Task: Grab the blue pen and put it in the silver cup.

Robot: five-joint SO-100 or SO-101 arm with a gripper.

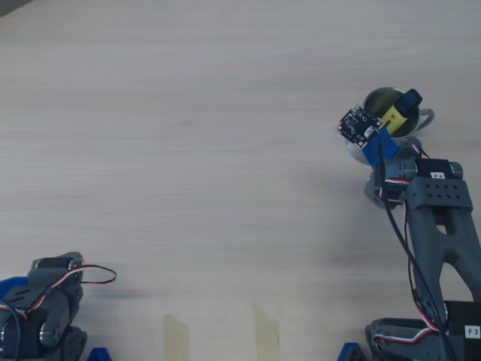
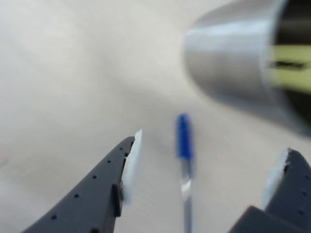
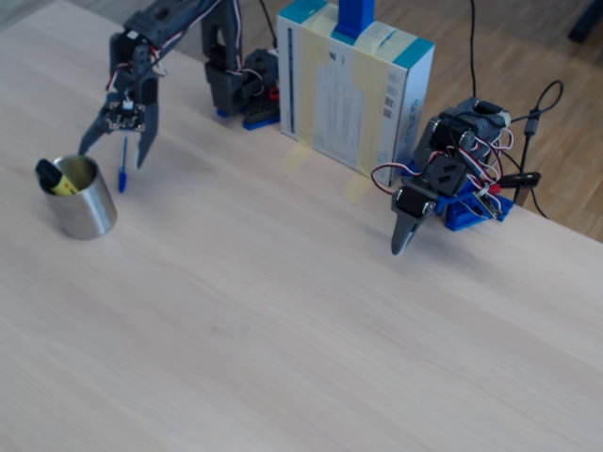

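Wrist view: our dark two-finger gripper [image 2: 206,170] is spread wide, grasping nothing — the thin blue-capped pen [image 2: 184,145] lies on the pale wooden table [image 2: 73,73] between the fingers, untouched. At two o'clock stands the brushed-steel silver cup [image 2: 233,63], a yellow highlighter [image 2: 289,70] inside — our arm reaches down steeply.

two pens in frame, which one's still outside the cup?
The blue pen, lying on the table between the open gripper's fingers. The yellow highlighter already stands inside the silver cup.
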